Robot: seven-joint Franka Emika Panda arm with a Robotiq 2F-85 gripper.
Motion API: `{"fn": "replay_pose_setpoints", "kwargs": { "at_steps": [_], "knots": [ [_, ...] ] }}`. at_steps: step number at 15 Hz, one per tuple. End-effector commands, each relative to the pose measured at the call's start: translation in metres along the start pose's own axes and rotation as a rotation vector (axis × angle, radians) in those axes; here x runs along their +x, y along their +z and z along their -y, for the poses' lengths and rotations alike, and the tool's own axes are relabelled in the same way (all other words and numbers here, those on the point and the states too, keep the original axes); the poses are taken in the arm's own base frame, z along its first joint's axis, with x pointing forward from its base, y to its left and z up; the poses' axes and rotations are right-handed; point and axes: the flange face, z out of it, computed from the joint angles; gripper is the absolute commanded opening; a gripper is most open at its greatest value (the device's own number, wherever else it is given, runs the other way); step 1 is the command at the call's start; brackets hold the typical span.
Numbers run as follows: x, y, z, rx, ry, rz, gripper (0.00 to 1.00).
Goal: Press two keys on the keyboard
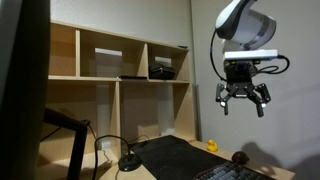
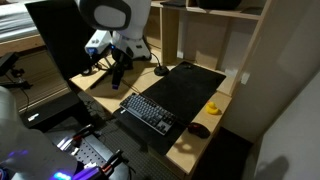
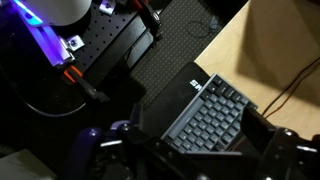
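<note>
Black keyboard point(image 2: 147, 110) along desk point(image 2: 228, 95) edge, jaws spread, well above it

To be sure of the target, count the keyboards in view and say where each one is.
1. In an exterior view the keyboard lies at the end of the black desk mat farthest from the shelves. The wrist view shows the same one. The dim shelves could hide another.

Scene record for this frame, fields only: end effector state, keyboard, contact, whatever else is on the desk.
end effector: open, raised well above the desk
keyboard: black, lying flat at one end of the desk mat
contact: none, no key pressed yet
other: small yellow object on the bare wood beside the mat
</note>
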Motion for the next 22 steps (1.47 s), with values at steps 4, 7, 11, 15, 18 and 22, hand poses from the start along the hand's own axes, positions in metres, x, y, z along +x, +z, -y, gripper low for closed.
{"fn": "replay_pose_setpoints", "kwargs": {
  "at_steps": [4, 7, 11, 15, 18, 22],
  "knots": [
    [0.035, 0.082, -0.008, -0.049, 0.093, 0.037, 1.0],
    [0.039, 0.088, -0.008, -0.056, 0.103, 0.045, 1.0],
    [0.064, 0.142, 0.007, -0.062, 0.131, 0.084, 1.0],
    [0.093, 0.184, 0.018, -0.06, 0.191, 0.112, 1.0],
    [0.084, 0.183, 0.013, -0.078, 0.193, 0.117, 1.0],
    [0.099, 0.197, 0.018, -0.083, 0.208, 0.124, 1.0]
  ]
}}
